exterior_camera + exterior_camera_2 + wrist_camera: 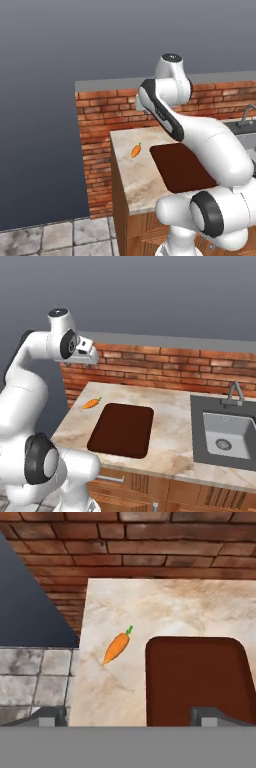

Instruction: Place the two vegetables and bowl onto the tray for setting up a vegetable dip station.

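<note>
Gripper jaws stand wide apart and grip nothing; the two finger tips show at the lower left and lower right of the hand view. At the right of that view lies the dark reddish-brown tray, flat on the marble counter, its surface bare. Carrot lies on the counter just beside the tray, at centre left of the hand view, green top pointing toward the brick wall. In the right base view the sink sits at right, basin bare, well apart from the tray. Arm is raised and folded at upper left of that view, hand above the counter.
</note>
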